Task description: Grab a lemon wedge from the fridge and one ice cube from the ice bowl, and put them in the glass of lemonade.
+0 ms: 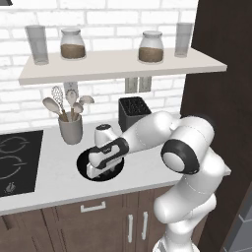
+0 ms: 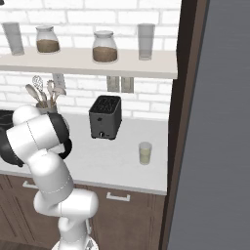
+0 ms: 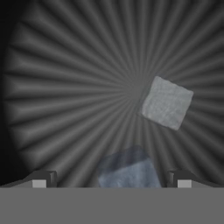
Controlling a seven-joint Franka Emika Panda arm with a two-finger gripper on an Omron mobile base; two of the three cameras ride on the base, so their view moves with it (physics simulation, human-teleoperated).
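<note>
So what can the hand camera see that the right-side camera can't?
The hand view looks straight into the ice bowl and shows two ice cubes: one near the middle, another between the open gripper tips. The right base view has the glass of lemonade, toaster and shelf jars. Both catch the black bowl, just a sliver beside the arm on the right.

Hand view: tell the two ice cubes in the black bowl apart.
The upper ice cube is pale grey-white, shows whole and lies up and right of the gripper; the lower ice cube is bluer and darker, is cut off at the bottom, and lies between the open fingertips. Both rest tilted on the ribbed floor of the ice bowl.
</note>
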